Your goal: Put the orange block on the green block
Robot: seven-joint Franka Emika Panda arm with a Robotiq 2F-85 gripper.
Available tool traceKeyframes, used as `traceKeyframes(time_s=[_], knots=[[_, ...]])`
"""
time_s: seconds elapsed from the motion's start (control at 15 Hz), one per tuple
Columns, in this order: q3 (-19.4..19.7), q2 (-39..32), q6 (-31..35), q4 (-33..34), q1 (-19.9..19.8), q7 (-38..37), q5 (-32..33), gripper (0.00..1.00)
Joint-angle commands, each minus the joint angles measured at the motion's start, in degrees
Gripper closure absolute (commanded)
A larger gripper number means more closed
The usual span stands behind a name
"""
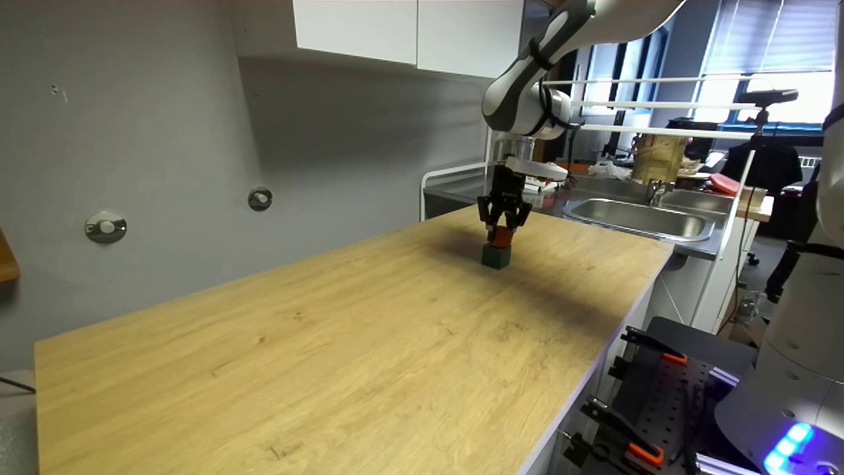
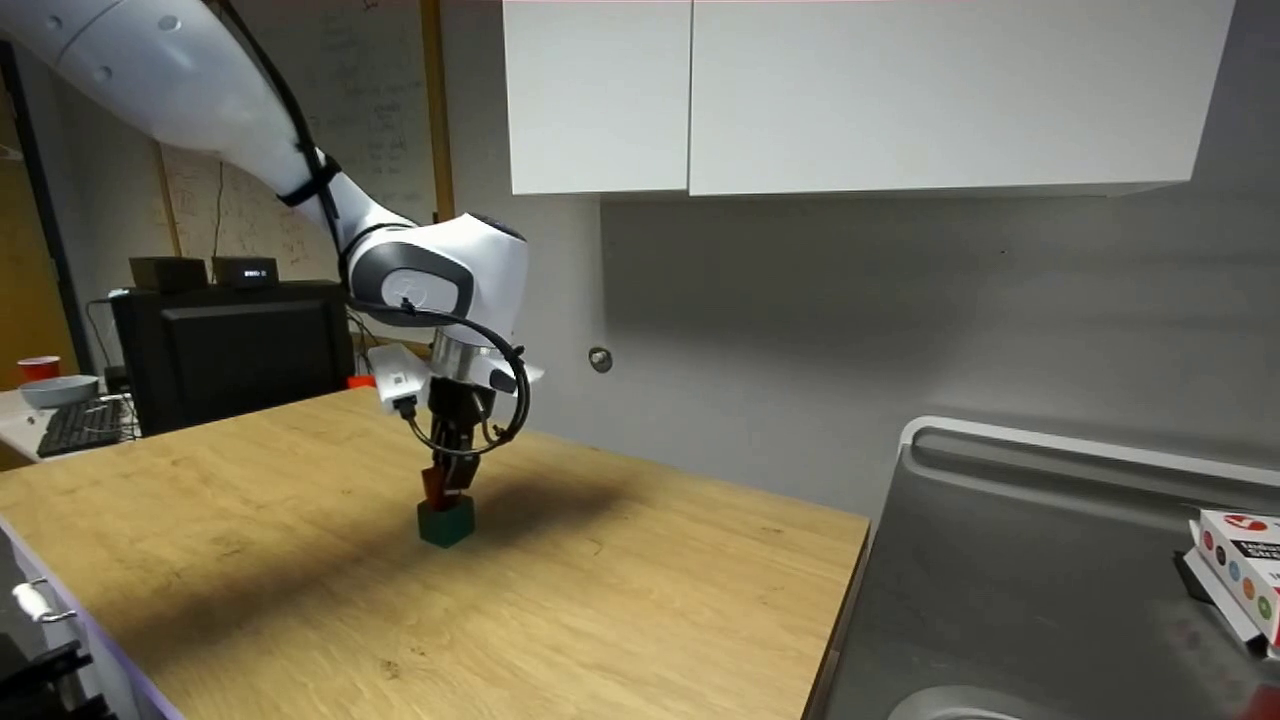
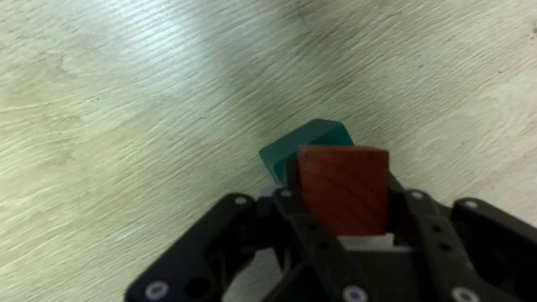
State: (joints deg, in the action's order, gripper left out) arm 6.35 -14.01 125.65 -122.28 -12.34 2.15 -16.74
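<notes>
The orange block (image 1: 502, 237) is between the fingers of my gripper (image 1: 505, 225), directly above the green block (image 1: 496, 256). In an exterior view the orange block (image 2: 434, 489) is partly hidden by a finger, and the green block (image 2: 446, 522) stands on the table under it. The two look very close; I cannot tell whether they touch. In the wrist view my gripper (image 3: 343, 184) is shut on the orange block (image 3: 345, 191). The orange block covers much of the green block (image 3: 300, 140), which is turned at an angle to it.
The blocks are on a long wooden table (image 1: 330, 349) along a grey wall. A metal sink (image 1: 639, 218) lies past the table's end. White cabinets (image 2: 900, 95) hang above. A dark metal counter (image 2: 1000, 590) with a white box (image 2: 1245, 570) adjoins the table.
</notes>
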Motion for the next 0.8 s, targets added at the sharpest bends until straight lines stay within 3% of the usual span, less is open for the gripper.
traceKeyframes(time_s=[0.0, 0.07, 0.2, 0.47, 0.73], knots=[[0.4, 1.5, 0.1, -1.4, 0.5, 0.3, -0.2, 0.82], [0.4, 1.5, -0.1, -1.3, 0.6, 0.1, 0.0, 0.32], [0.4, 1.6, -0.2, -1.2, 0.7, -0.2, 0.4, 0.27], [0.5, 1.6, -0.4, -1.2, 1.0, -0.6, 1.0, 0.0], [0.5, 1.7, -0.9, -1.1, 1.0, -0.5, 1.3, 0.0]])
